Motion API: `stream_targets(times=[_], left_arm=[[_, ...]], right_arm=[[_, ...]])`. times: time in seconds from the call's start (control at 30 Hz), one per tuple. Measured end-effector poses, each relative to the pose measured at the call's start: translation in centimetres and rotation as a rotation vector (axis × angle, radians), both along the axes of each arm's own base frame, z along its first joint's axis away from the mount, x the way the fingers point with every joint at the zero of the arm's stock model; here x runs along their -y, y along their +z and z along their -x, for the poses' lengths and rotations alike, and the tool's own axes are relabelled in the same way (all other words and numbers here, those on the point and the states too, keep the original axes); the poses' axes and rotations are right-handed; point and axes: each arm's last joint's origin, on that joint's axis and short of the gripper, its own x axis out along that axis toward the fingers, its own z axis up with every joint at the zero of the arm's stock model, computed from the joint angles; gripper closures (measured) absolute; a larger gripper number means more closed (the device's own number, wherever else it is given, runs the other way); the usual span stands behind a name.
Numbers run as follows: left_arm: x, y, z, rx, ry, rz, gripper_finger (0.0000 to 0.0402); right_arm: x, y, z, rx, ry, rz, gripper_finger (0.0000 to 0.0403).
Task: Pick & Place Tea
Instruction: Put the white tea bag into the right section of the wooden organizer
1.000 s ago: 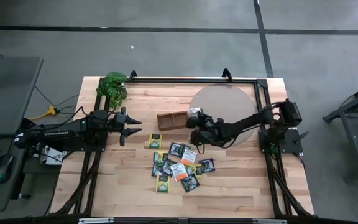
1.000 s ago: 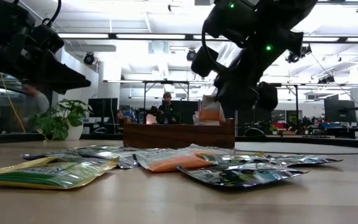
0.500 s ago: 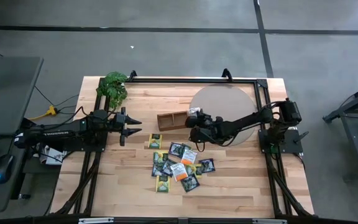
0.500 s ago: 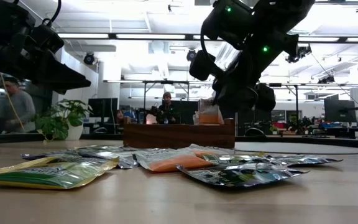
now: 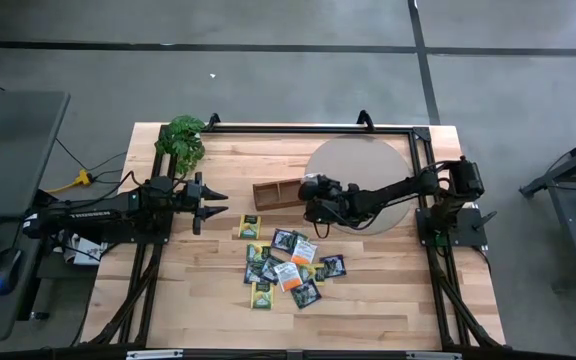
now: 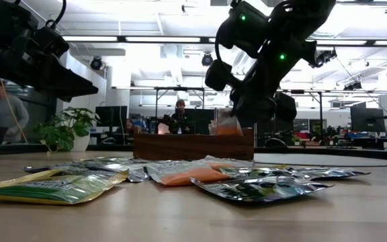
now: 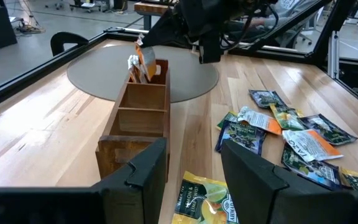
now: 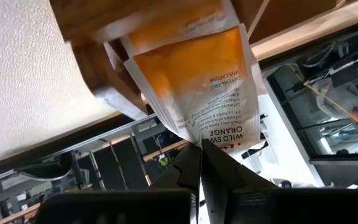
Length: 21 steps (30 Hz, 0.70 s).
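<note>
Tray: the brown wooden tray (image 5: 277, 191) lies on the table (image 5: 388, 310) toward its far edge, one end touching the rim of the round grey mat (image 5: 368, 160); three compartments in a row
Tray contents: the compartment nearest the mat holds upright sachets, an orange-white one (image 7: 145, 62) among them; in the left wrist view the middle compartment (image 7: 143, 117) shows only bare wood, and the third cannot be judged
Right gripper: right gripper (image 5: 313, 190) hangs over the tray's mat end, fingers pressed together on the edge of an orange-white sachet (image 8: 197, 93), which reaches down into that end compartment
Left gripper: left gripper (image 5: 208, 205) waits above the table near its left edge, fingers (image 7: 138, 177) spread apart, holding nothing
Loose tea: the other sachets (image 5: 288, 265) lie scattered and overlapping in the middle of the table, nearer the front edge than the tray; one yellow-green sachet (image 5: 250, 227) lies apart from the heap, just beside the tray
Plant: leafy plant (image 5: 183, 140) at the far left corner
</note>
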Motion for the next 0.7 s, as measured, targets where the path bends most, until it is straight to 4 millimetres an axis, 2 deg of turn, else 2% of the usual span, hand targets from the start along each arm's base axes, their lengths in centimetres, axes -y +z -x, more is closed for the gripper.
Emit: stream_targets(times=[0.53,0.7], left_arm=[[0.0,0.0,0.0,0.0,0.0,0.0,0.0252],[0.0,0.0,0.0,0.0,0.0,0.0,0.0252]], right_arm=[[-0.13,-0.07,-0.05,-0.003,0.021,-0.025,0.0402],[-0.15,-0.07,-0.07,0.01,0.018,-0.032,0.0378]])
